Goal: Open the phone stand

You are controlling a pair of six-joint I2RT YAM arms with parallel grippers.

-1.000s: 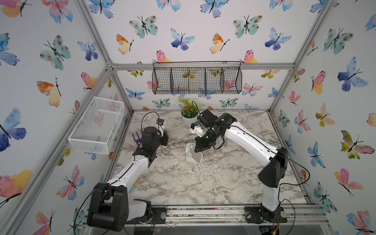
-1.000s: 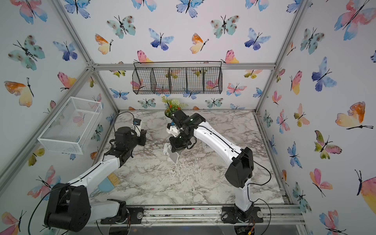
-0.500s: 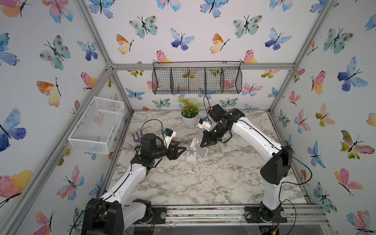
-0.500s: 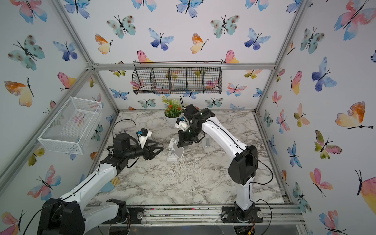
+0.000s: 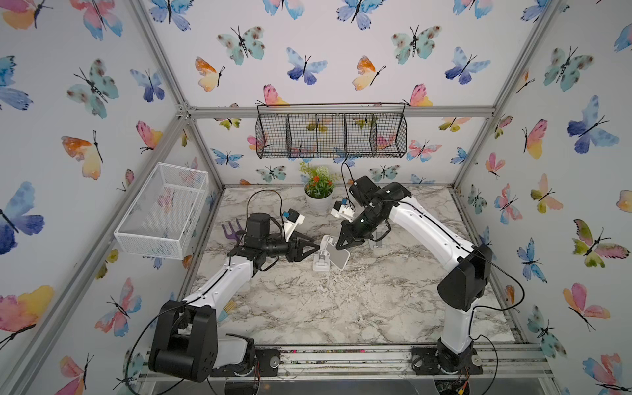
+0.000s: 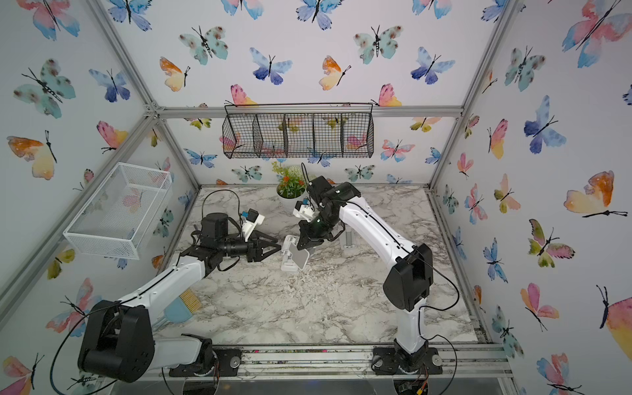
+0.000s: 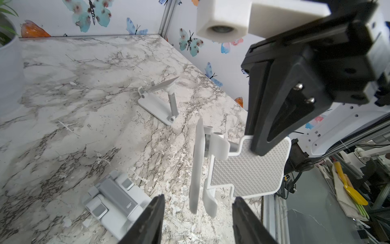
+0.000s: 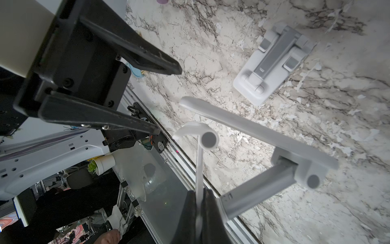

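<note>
Top views, phone stand: in both top views the phone stand (image 5: 339, 259) (image 6: 301, 257) sits at the middle of the desk (image 5: 342, 307), between the two hands; its grey plate slants from the far side toward the near side, face turned upward
Top views, right hand: the right hand (image 5: 343, 244) reaches down from the far right, clenched on the plate's far edge
Top views, left hand: the left hand (image 5: 316, 247) lies level and points at the stand from the left, fingers parted, tips just beside it
Top views, neighbours: a folded stand (image 5: 321, 265) lies flat just beside the held one; an open stand (image 5: 376, 239) is on the desk under the right arm
Left wrist, phone stand: phone stand (image 7: 247, 173) shows its textured plate face-on and its base edge-on
Left wrist, left hand: left hand (image 7: 198, 197) is spread wide, the base's end in the gap at the tips, no contact seen
Left wrist, right hand: right hand (image 7: 259, 147) grasps the textured plate's edge
Right wrist, phone stand: phone stand (image 8: 253, 133) is raised off the desk and unfolded in a zigzag, its long base stretching toward the left hand (image 8: 168, 101)
Right wrist, right hand: right hand (image 8: 199, 202) is pressed tight on the thin plate, seen edge-on
</note>
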